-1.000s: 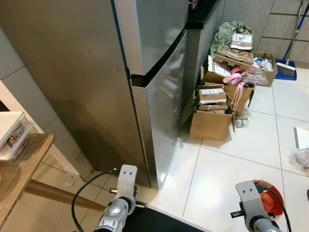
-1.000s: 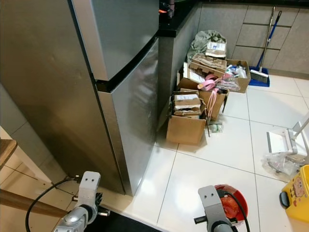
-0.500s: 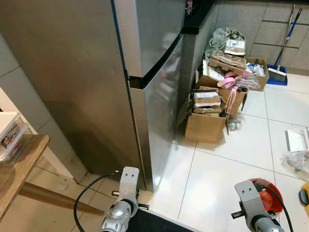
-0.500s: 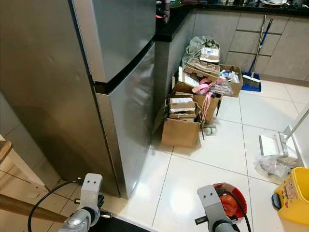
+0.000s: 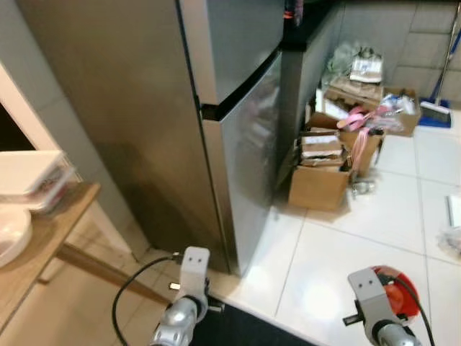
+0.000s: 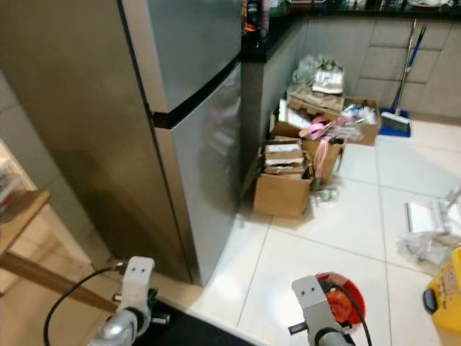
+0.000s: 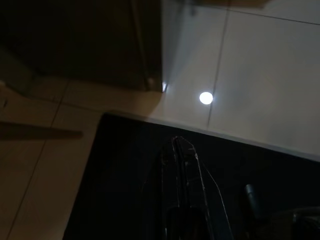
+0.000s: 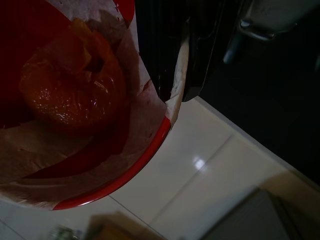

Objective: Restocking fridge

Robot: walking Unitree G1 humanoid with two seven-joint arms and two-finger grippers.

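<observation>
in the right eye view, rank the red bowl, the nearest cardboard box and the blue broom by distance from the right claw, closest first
1. Red bowl, in the right claw, above the floor.
2. Cardboard box, further ahead, beside the fridge.
3. Blue broom, farthest, against the back cabinets.

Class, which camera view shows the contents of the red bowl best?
The right wrist view: it looks into the red bowl, showing an orange bag on white lining. Both eye views show the bowl's rim behind the right arm; the left wrist view shows floor.

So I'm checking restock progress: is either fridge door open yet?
No, in the left eye view both steel doors of the fridge sit flush and shut, with only the dark seam between them.
</observation>
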